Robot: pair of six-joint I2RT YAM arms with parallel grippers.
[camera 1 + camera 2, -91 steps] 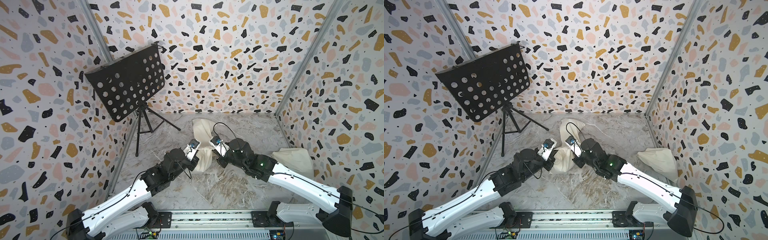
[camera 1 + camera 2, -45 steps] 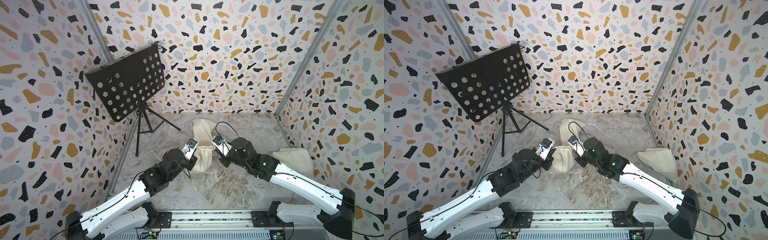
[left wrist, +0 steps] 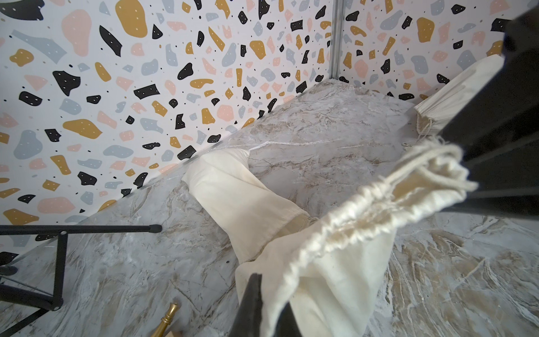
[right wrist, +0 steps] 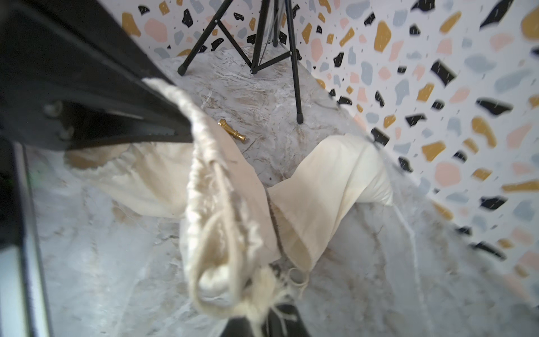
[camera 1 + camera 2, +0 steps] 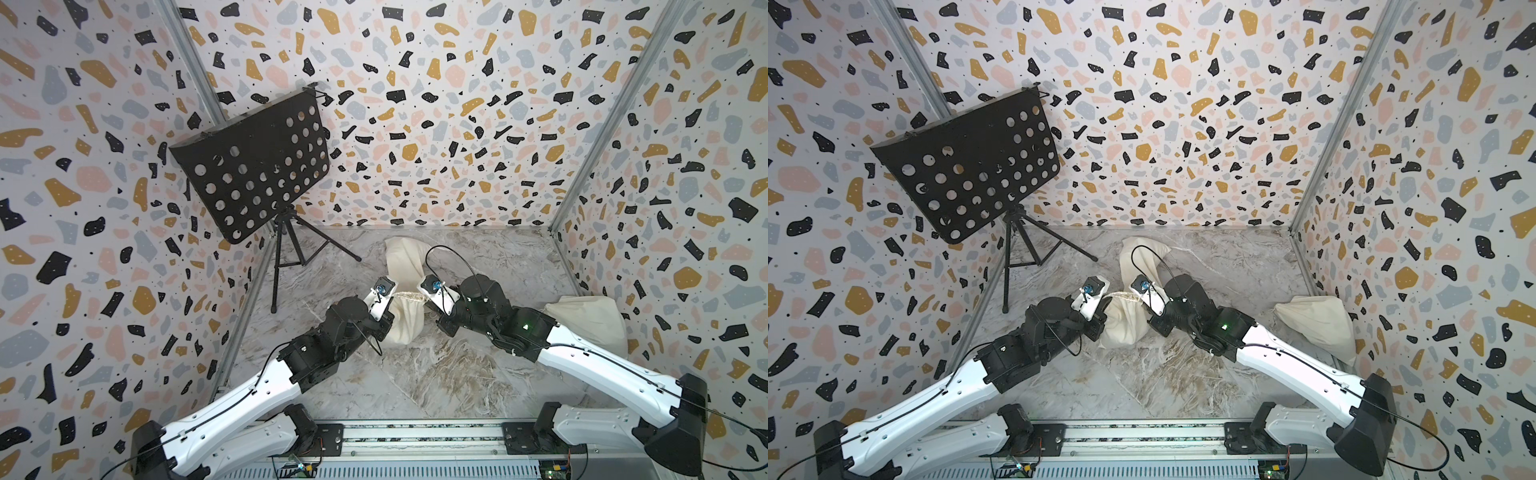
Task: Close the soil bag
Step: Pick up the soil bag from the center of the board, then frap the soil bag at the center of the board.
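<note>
- In the last second my arms have barely shifted. They drew slightly apart across the bag (image 5: 404, 328), then eased back, and they now flank it just below the middle of both top views.
- That small tug has left the mouth (image 3: 364, 210) puckered into a narrow ridge strung between my two sets of jaws.
- A tan slit shows along that ridge, so I judge the bag nearly closed but not fully. Another outward pull is probably needed.
- My right jaws are pressed together, pinching the looped cord (image 4: 221, 248) at the lower middle of the right wrist view.
- My left jaws are pressed together on the bag's gathered rim, at the bottom edge of the left wrist view.
- The bag stands on the desk (image 5: 436, 374), base down and mouth pointing up.
- Its long axis looks close to upright and runs up and down the top views, while the puckered mouth runs left to right across them.
- A second sack (image 5: 405, 255) lies just behind the bag, higher in the frame, and seems to touch it.
</note>
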